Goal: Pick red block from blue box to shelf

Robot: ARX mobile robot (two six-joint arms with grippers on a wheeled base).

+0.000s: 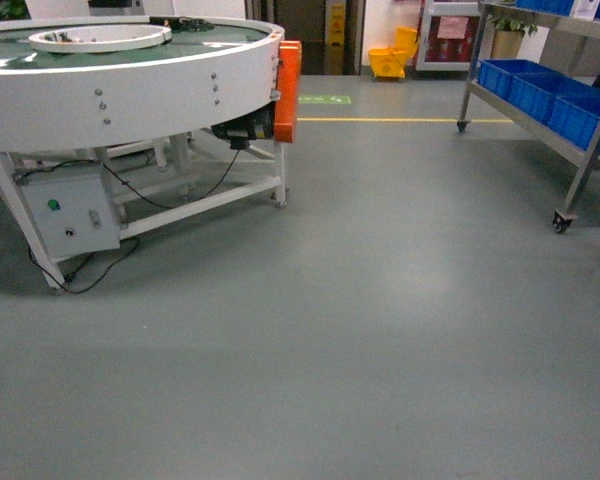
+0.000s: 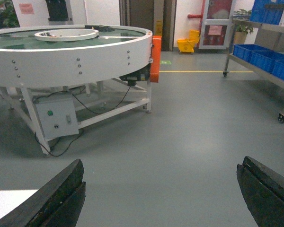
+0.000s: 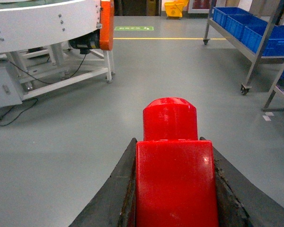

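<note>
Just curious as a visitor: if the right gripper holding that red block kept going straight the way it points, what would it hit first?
Probably bare floor; the right gripper points between the round machine and shelf.

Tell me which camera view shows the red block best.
The right wrist view. There the red block fills the lower middle of the frame, clamped between the right gripper fingers, stud pointing forward. The head view shows only floor, the round table and the shelf, no block. The left wrist view shows the empty, open left gripper.
</note>
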